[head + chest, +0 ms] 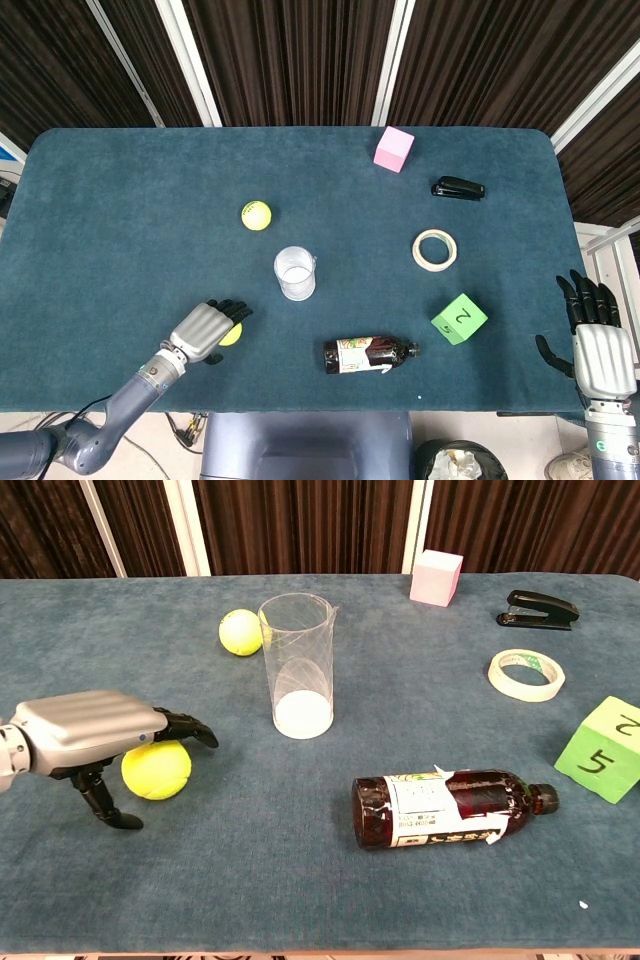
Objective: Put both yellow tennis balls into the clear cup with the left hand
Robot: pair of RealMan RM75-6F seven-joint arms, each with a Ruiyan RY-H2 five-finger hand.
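Observation:
The clear cup stands upright and empty near the table's middle. One yellow tennis ball lies behind it to the left. The other ball lies near the front edge, partly covered by my left hand. That hand's fingers arch over the top of the ball, while its thumb hangs down to the ball's left, apart from it. The ball rests on the cloth. My right hand hangs open beyond the table's right edge, holding nothing.
A brown bottle lies on its side at the front, right of the near ball. A green cube, tape roll, black stapler and pink cube occupy the right half.

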